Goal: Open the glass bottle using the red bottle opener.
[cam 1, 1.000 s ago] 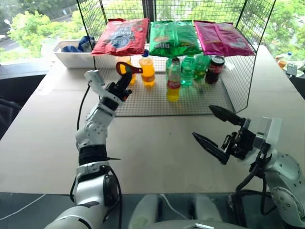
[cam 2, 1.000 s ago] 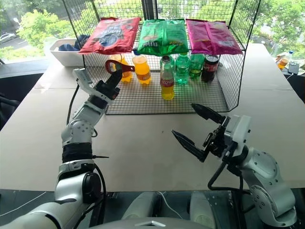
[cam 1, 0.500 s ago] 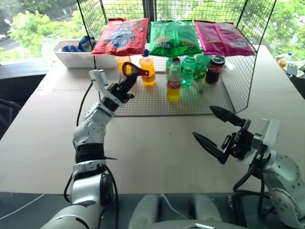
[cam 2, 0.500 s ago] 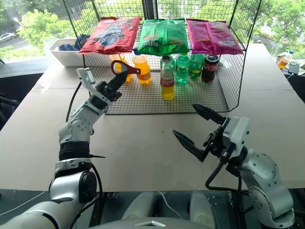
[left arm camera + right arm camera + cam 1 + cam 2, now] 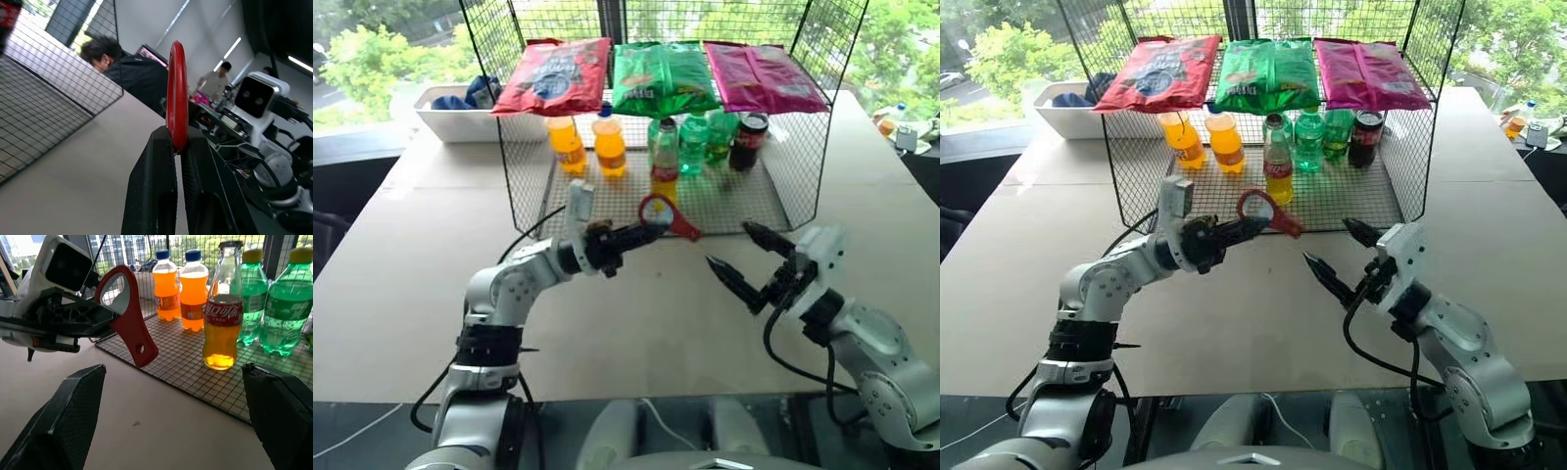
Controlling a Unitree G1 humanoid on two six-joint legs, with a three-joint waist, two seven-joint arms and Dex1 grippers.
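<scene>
The glass bottle [image 5: 665, 162] stands upright on the wire rack floor, its cap on, with yellow-orange drink and a red label band; the right wrist view has it too [image 5: 223, 328]. My left gripper [image 5: 641, 233] is shut on the ring head of the red bottle opener [image 5: 668, 215], with the handle sticking out past the fingers. It hangs above the table just in front of the rack and points toward my right gripper [image 5: 729, 247]. That one is open and empty, close beside the opener [image 5: 128, 316]. The left wrist view looks at the opener [image 5: 177, 93] edge-on between the fingers.
A black wire rack [image 5: 803, 186] carries three snack bags [image 5: 666, 78] on top. On its floor stand orange plastic bottles [image 5: 609, 149], green bottles [image 5: 693, 145] and a dark bottle [image 5: 748, 142]. A white bin [image 5: 460, 113] sits back left. People [image 5: 132, 73] are beyond the table.
My left gripper has swung the opener back from the orange bottles and to the right, now level in front of the rack. My right gripper has moved slightly forward and down toward it.
</scene>
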